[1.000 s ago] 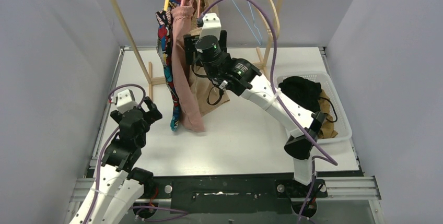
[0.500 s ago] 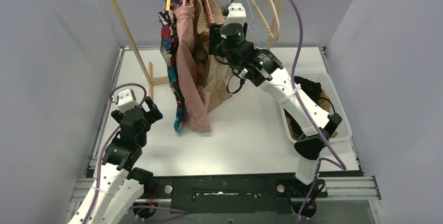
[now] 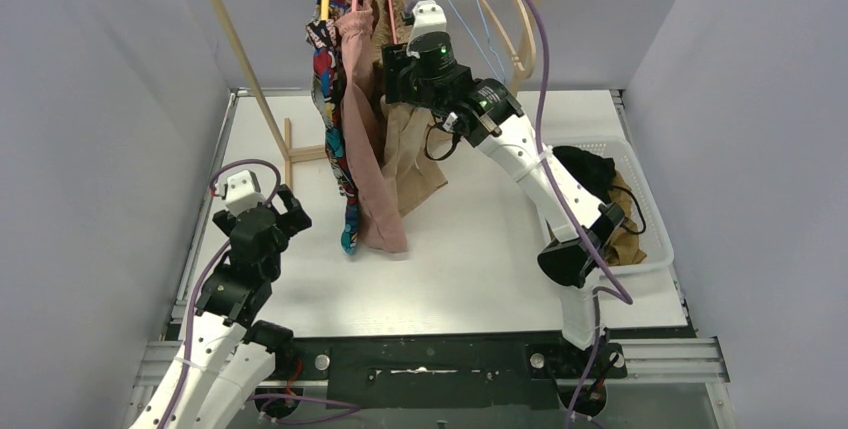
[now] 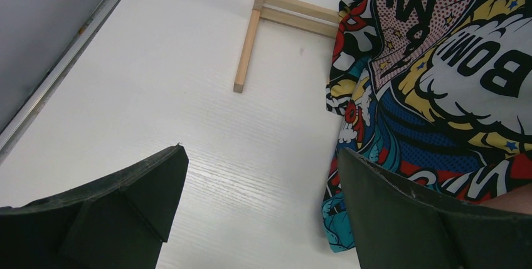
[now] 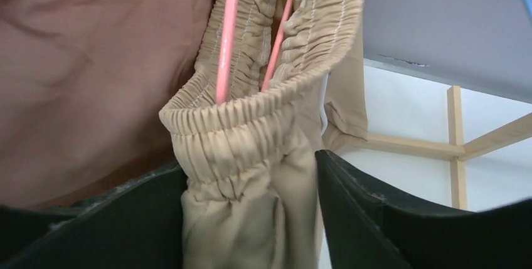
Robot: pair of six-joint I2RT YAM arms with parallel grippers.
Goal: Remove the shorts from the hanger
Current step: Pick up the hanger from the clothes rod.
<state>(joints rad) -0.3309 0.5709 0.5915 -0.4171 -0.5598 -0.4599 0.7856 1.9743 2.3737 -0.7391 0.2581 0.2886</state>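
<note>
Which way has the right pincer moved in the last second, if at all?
Yes. In the top view the right pincer went up the frame and slightly right, to the beige shorts waistband.

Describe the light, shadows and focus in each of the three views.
Top external: even soft light, all sharp, only a faint shadow on the table under the pink shorts. Left wrist: the comic print shorts are crisp, the dark jaws near the lens softer. Right wrist: the beige shorts are sharp at the waistband, the jaws dark, no glare.
</note>
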